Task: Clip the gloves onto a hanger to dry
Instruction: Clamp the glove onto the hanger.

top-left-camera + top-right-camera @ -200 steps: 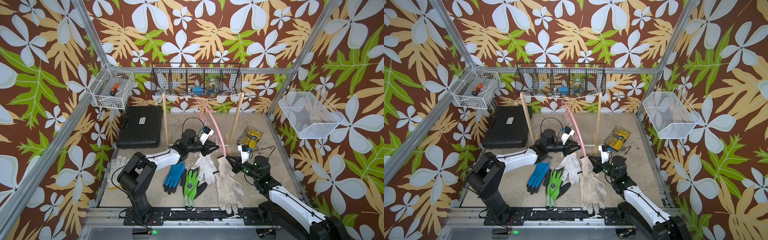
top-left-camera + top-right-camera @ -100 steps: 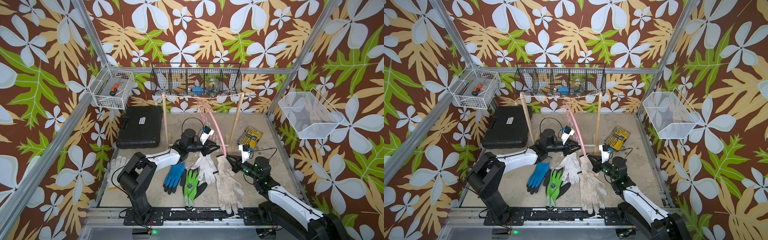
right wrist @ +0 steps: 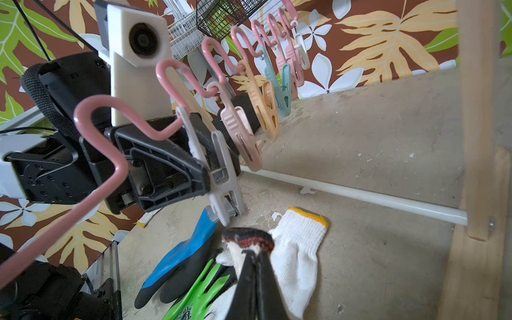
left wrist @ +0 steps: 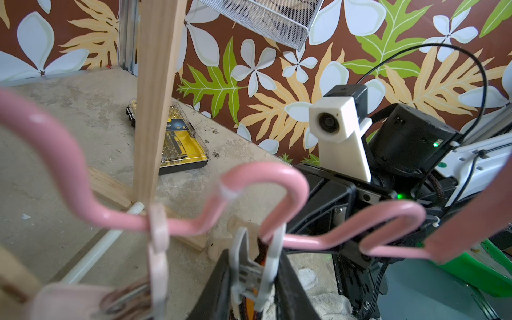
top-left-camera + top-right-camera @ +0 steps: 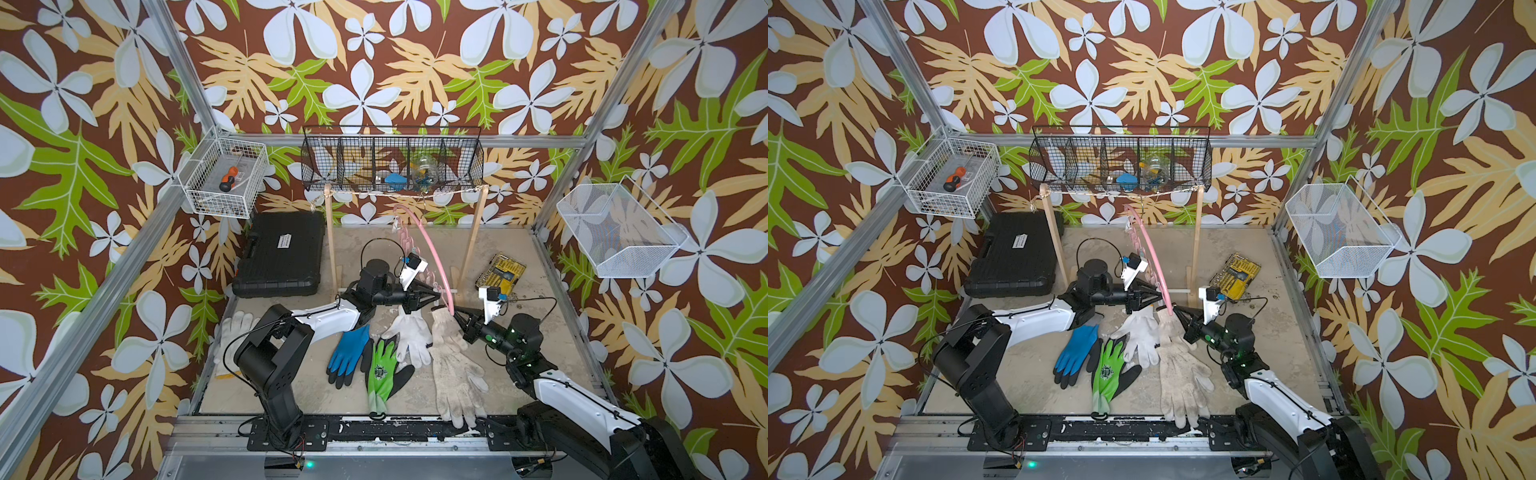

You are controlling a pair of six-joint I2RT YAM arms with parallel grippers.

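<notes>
While the left pincer (image 5: 435, 297) pinches a white clip (image 3: 225, 160) on the pink hanger (image 5: 432, 245), hung on the wooden rack (image 5: 471, 237), the right pincer (image 5: 457, 314) grips the cuff of a dirty beige glove (image 5: 455, 365) just beside that clip. The other gloves (image 5: 347, 357) lie on the table (image 5: 548, 345).

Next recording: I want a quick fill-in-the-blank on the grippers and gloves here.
The hanger whose clip the left gripper squeezes is ____.
The right gripper holds the dirty beige glove by its ____.
Flat beside the blue glove lies a neon glove, coloured ____ and black.
Missing: pink; cuff; green.
</notes>
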